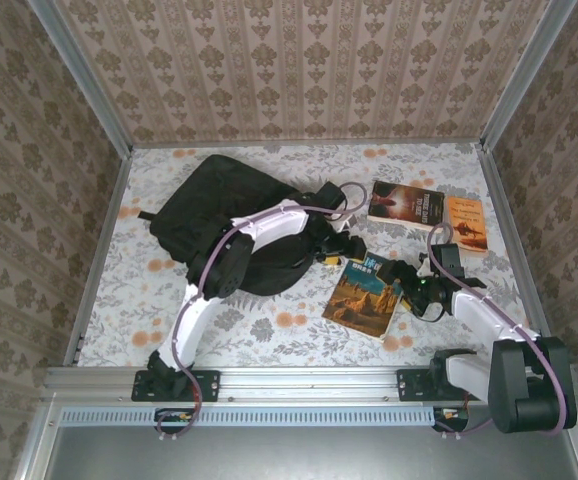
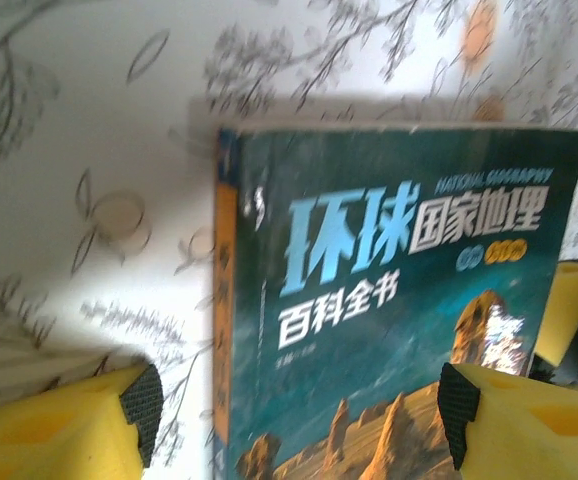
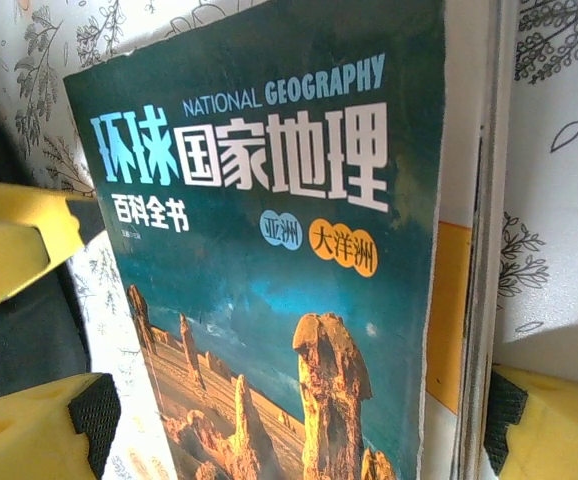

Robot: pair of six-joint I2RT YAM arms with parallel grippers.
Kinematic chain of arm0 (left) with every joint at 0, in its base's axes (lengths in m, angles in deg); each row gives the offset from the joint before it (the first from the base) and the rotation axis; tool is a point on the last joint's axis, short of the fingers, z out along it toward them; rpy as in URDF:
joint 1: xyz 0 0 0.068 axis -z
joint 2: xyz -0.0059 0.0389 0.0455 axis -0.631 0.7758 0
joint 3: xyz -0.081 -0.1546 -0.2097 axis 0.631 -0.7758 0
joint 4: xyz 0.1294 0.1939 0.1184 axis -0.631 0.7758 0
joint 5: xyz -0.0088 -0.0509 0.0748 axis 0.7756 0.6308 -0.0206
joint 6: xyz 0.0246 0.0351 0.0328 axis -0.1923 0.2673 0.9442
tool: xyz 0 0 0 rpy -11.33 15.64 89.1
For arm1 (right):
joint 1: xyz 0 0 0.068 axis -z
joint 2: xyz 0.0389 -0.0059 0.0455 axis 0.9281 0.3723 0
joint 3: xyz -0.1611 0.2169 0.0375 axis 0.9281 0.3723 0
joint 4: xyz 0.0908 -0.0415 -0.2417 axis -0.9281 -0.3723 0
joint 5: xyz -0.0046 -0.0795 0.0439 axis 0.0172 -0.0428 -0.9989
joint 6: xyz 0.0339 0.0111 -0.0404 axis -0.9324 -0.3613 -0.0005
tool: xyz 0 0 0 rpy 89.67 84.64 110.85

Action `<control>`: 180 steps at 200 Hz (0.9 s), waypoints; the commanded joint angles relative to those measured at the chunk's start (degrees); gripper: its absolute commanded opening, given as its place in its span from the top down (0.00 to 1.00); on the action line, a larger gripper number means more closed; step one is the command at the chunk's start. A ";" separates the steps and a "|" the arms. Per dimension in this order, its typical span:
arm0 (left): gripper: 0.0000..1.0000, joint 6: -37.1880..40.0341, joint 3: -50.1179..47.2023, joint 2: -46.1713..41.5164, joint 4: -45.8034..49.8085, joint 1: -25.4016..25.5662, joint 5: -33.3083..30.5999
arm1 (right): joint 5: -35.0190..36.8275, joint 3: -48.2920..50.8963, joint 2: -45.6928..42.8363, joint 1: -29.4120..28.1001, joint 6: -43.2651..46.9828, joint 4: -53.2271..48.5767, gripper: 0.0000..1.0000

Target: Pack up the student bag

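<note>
Standing by the table [image 1: 259, 335], I'd say the step in hand is getting the National Geography book [image 1: 362, 298] up off the cloth so it can go into the student bag [image 1: 214, 210]. The book lies flat, cover up, towards the near right part of the table. The bag slumps well to its left, in the far left half, with the left arm stretched across its near side. The left gripper [image 2: 299, 415] hangs over the book's top end with its fingers spread, one pad over bare cloth beside the spine and the other above the cover. The right gripper [image 3: 299, 430] stands spread too, straddling the book's width. One pad is just beside the page edge, and a strip of cloth shows between the other pad and the cover. To do it well, I'd have one pad work under an edge before closing, since a flat paperback gives little to pinch. The cover also looks likely to bow if it is gripped only at a corner. As for the bag, I can't tell from here whether its zip is open, and nothing shows inside it. A dark-covered book [image 1: 404, 203] and an orange book [image 1: 466, 222] lie side by side near the far right corner, not yet packed.
</note>
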 commanded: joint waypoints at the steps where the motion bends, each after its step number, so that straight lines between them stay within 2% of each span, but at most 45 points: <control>1: 0.24 2.03 -2.86 -2.39 1.86 -0.17 -2.41 | -0.04 0.66 -0.01 -0.26 1.44 -5.55 0.07; 52: 0.25 2.30 -1.63 0.34 1.57 0.29 0.38 | -9.96 0.99 5.87 -0.23 2.53 -1.06 0.19; 61: 0.26 2.49 -0.64 1.07 1.86 0.52 2.41 | -10.47 1.35 5.84 -0.24 1.58 0.12 0.21; 89: 0.26 2.79 0.85 2.47 2.25 1.01 3.78 | -10.97 2.53 2.29 -0.21 -2.06 3.51 0.27; 137: 0.27 2.85 0.45 2.40 1.66 1.01 4.68 | -12.17 1.33 -4.62 -0.27 -5.38 2.50 0.38; 180: 0.28 2.84 0.29 2.36 1.53 1.02 5.02 | -13.12 1.42 -8.03 -0.32 -7.12 1.88 0.41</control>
